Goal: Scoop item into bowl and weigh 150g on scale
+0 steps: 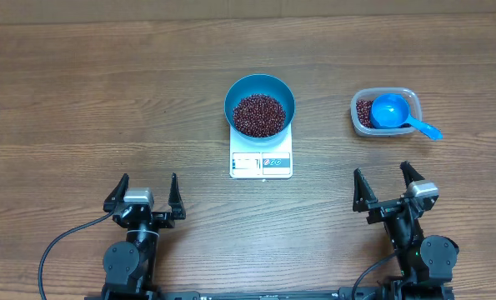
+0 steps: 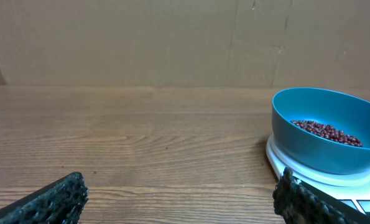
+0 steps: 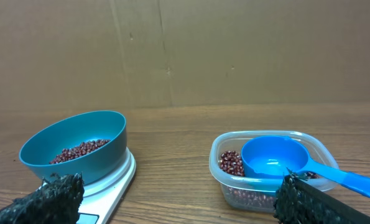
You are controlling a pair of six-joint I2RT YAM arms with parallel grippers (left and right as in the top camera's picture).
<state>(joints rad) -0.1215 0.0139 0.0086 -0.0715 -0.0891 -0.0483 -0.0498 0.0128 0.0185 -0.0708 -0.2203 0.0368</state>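
Though unseen leftward, beans [image 3: 230, 163] in tub [image 3: 216, 179].

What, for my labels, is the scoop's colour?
The scoop is bright blue; right wrist view shows it best.

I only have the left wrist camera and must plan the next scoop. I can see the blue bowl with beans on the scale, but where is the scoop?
Observer: The scoop lies in a clear tub to the right of the scale. Its handle sticks out over the tub's right rim.
Operator: Any beans left in that tub?
Observer: Yes, some beans show beside the scoop.
Operator: Is the right pincer holding anything?
Observer: No. The right pincer is open and empty, and it sits nearer the robot than the tub.
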